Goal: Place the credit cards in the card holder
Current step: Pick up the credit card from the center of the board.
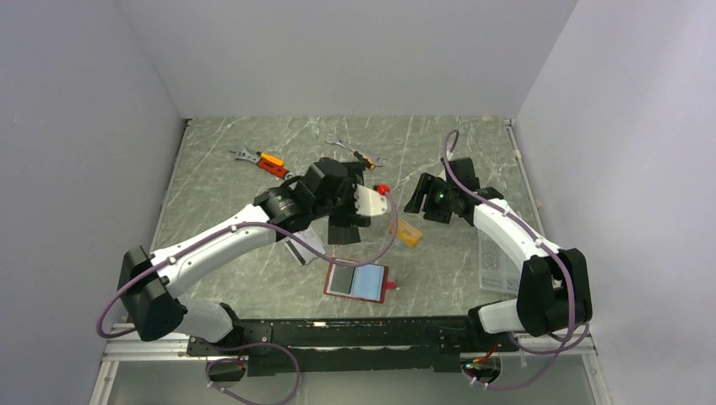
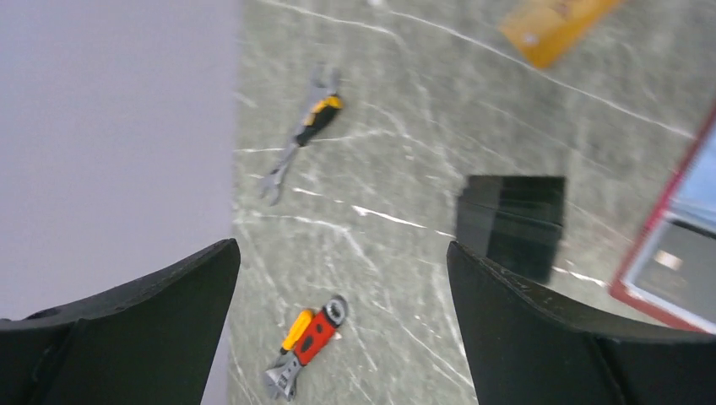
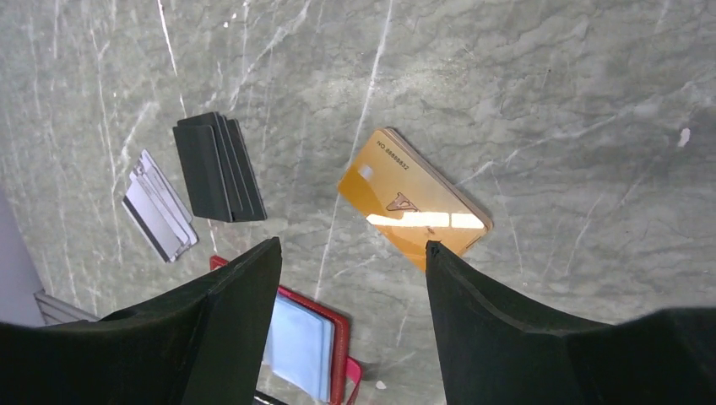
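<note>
We find left fingers [image 2: 152, 329] and right fingers [image 3: 228, 337] spread, empty. The gold cards [image 3: 414, 198] lie stacked flat on the tabletop [image 3: 549, 84]; a pinch may fan them.

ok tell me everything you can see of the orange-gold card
The orange-gold card looks like a thin stack of glossy plastic cards. Its top face shows printed characters, a small pale square, a dark emblem and a glare streak. It lies flat and skewed on the grey marbled table, touching nothing else.
</note>
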Robot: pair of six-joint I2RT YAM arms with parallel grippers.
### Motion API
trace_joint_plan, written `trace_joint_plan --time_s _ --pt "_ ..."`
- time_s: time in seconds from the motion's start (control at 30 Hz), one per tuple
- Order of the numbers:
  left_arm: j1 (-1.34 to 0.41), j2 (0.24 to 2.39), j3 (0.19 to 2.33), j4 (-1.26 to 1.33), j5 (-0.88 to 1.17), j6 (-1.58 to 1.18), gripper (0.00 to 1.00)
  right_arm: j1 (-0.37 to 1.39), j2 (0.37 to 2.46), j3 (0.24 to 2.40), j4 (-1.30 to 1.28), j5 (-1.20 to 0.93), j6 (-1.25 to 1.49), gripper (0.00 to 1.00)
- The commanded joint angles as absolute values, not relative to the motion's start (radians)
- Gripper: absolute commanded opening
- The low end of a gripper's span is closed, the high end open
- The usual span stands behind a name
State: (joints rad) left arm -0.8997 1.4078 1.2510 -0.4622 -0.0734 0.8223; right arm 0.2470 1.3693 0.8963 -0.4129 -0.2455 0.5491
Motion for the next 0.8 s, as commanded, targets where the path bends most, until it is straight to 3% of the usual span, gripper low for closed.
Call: trace_joint_plan --time_s 0.0,0.1,0.17,0.27,0.53,0.77 --pt "-0.848 1.38 1.225 -0.263 -0.145 0.734 0.99 0.221 1.347 0.878 -0.396 -0.246 0.517 0.66" --pt "-0.832 1.465 1.287 -0.435 -0.009 0.738 0.97 0.21 1.34 0.859 -0.377 -0.262 0.515 0.66" --pt "-0.832 1.533 1.322 -0.477 0.058 0.719 0.84 0.202 1.346 0.852 -0.371 -0.265 0.51 0.66" --pt "-0.833 1.617 1.365 -0.473 0.129 0.649 0.72 0.192 1.376 0.841 -0.357 -0.269 0.507 0.64" --pt "-0.834 1.75 1.296 -0.277 0.353 0.704 0.6 0.161 1.482 0.849 -0.283 -0.299 0.486 0.58" --pt "-0.843 1.811 1.293 -0.279 0.361 0.763 0.55 0.129 1.593 0.845 -0.227 -0.359 0.475 0.59"
